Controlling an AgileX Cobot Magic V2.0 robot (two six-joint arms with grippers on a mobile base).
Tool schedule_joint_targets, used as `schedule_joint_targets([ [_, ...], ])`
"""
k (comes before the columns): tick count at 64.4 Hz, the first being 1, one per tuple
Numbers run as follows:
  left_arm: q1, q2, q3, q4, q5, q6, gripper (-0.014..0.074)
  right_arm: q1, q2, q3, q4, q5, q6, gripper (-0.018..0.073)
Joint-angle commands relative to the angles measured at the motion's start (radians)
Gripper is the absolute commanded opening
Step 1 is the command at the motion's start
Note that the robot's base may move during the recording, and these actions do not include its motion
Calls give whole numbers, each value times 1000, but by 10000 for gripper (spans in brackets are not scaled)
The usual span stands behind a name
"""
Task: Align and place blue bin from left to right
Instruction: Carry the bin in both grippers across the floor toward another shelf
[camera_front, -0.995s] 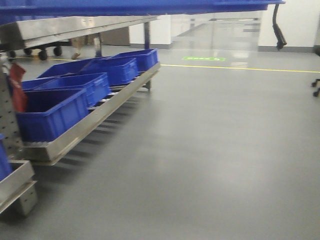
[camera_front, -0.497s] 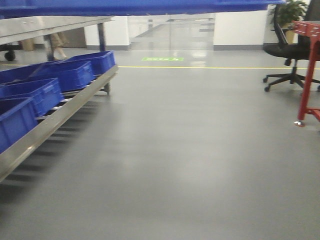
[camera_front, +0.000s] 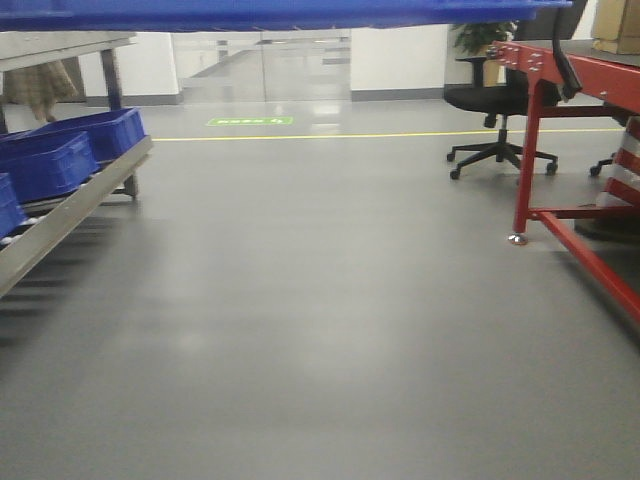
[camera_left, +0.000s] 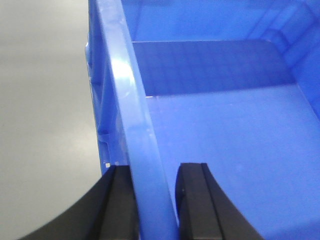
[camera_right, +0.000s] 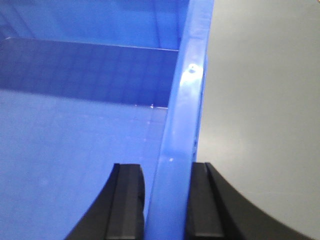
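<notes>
I carry the blue bin (camera_left: 225, 150) between both arms, off the floor. Its underside shows as a blue band (camera_front: 280, 12) across the top of the front view. In the left wrist view my left gripper (camera_left: 152, 172) is shut on the bin's left rim (camera_left: 130, 100), one black finger outside the wall and one inside. In the right wrist view my right gripper (camera_right: 167, 172) is shut on the right rim (camera_right: 185, 100) the same way. The bin (camera_right: 75, 125) looks empty inside.
At the left stands a steel roller rack (camera_front: 60, 215) holding darker blue bins (camera_front: 60, 155). A red metal frame table (camera_front: 560, 150) and a black office chair (camera_front: 495, 110) stand at the right. Grey floor with a yellow line (camera_front: 330, 135) lies ahead.
The front view has swung to the right: the rack with dark bins slid toward the left edge, and the chair and red table came into view. Both grips stay on the bin.
</notes>
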Motion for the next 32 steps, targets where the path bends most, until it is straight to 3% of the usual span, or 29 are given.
schedule_joint_targets([
  [1,-16,-24,-19,-114,-66,17,-111,17,-25,-20,79,-119,-23,-153],
  [32,-16,-24,-19,-114,-66,17,-111,17,-25,-20,79,-119,-23,-153],
])
